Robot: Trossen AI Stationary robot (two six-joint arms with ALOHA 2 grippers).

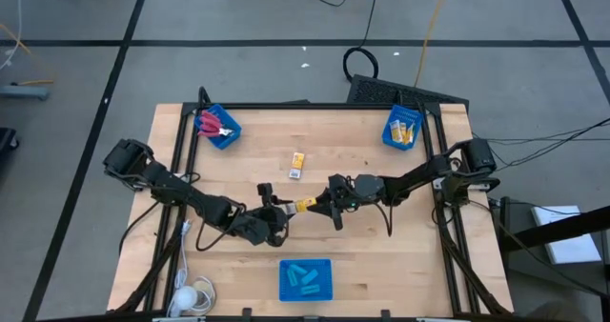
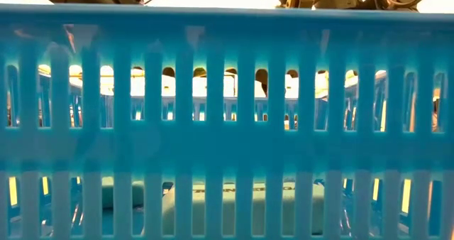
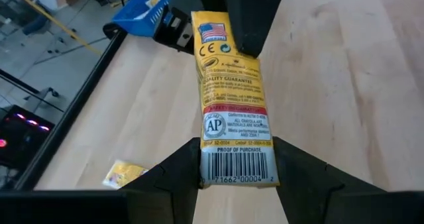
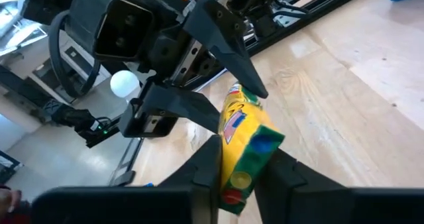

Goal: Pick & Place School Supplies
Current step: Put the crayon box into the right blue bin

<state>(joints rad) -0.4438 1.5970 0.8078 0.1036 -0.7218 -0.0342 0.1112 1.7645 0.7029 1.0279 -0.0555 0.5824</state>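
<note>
A yellow-orange pack (image 1: 306, 206) hangs over the middle of the table, with a gripper on each end. My left gripper (image 1: 286, 211) is on the end toward the table's left and my right gripper (image 1: 327, 201) on the end toward the right; both are shut on it. A second yellow pack (image 1: 296, 165) lies flat on the wood farther back. Red-handled scissors (image 1: 212, 125) lie in the far-left blue bin (image 1: 229, 136). More yellow packs (image 1: 403, 130) sit in the far-right bin (image 1: 389, 136). Light-blue oblong pieces (image 1: 303, 280) lie in the near bin (image 1: 283, 265). My left gripper (image 3: 235, 164) pinches the pack's barcode end (image 3: 237, 174) between its two fingers, which reach level from the table's left and lie along the pack. The pack is clear of the table. My right gripper (image 4: 245, 171) pinches the opposite, green-printed end (image 4: 257, 148) between its two fingers, coming level from the table's right.
The near bin's slatted wall (image 2: 227, 126) fills the low view. A white ball with a cord (image 1: 195, 298) lies at the near-left corner. A black frame (image 1: 191, 150) runs along the left, far and right edges. Bare wood lies between the bins.
</note>
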